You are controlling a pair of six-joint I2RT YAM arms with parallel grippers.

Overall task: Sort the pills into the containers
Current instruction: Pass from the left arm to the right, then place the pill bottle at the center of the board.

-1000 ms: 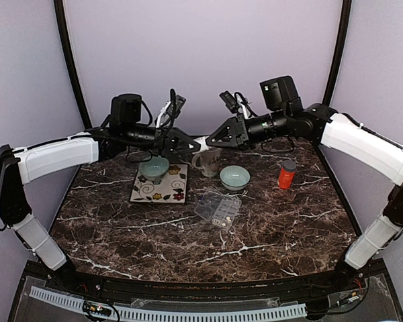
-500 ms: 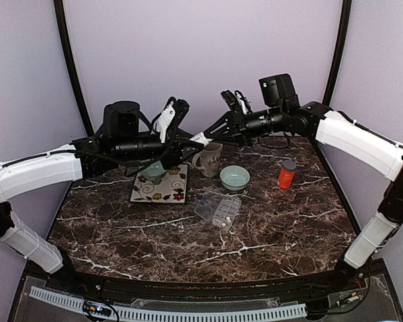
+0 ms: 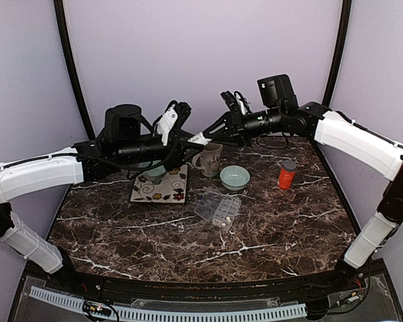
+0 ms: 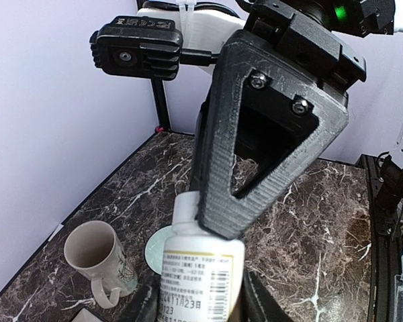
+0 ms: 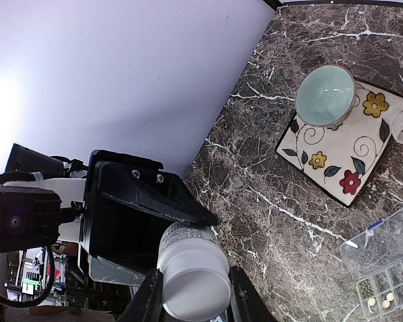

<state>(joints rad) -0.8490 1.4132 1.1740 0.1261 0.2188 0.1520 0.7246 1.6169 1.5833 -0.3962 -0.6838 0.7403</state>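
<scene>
Left claw (image 4: pixel 201 302) on bottle (image 4: pixel 201 272), barely in-frame

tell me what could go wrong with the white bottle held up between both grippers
The white bottle hangs in mid-air, gripped by the left gripper and right gripper; a slip could drop it near the mug. If the cap comes off here, its contents might scatter away from the pill box.
</scene>
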